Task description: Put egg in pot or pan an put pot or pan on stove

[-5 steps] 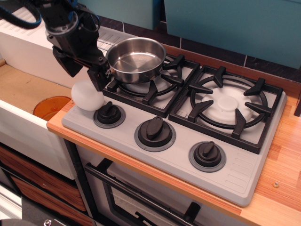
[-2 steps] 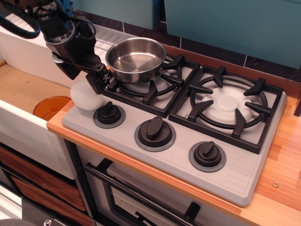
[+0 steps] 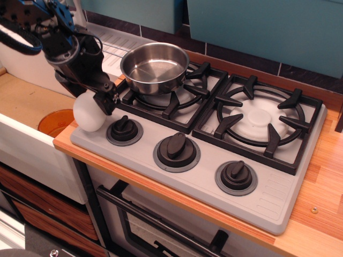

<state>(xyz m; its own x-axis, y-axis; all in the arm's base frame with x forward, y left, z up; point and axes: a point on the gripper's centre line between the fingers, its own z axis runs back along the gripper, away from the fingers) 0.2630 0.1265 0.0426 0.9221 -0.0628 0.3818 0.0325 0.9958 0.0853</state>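
1. Egg (image 3: 88,113): white, matte, at the near-left corner of the stove (image 3: 203,176), just left of the leftmost knob (image 3: 124,130), partly overhanging the grey hob edge as far as the view shows.
2. Gripper (image 3: 99,99): black, directly above and on the far side of the egg, one finger (image 3: 106,101) touching or just beside its top right. Other finger hidden behind the body, so whether the jaws are apart or clamped on the egg can't be told.
3. Pan (image 3: 155,67): shiny steel, empty, sitting on the left burner grate (image 3: 174,99), just right of the gripper. Placing the pan on the stove looks done already.
4. Step in hand, by my read: get the egg grasped and into the pan.
5. To do it well: centre the fingers across the egg's widest part, close gently; smooth round shell likely slips or rolls off the edge toward the sink basin (image 3: 32,101) on the left if nudged.
6. Lift clear above the pan rim before moving right; lower inside, release low.
7. Right burner (image 3: 259,119) and other two knobs (image 3: 177,147) unused.
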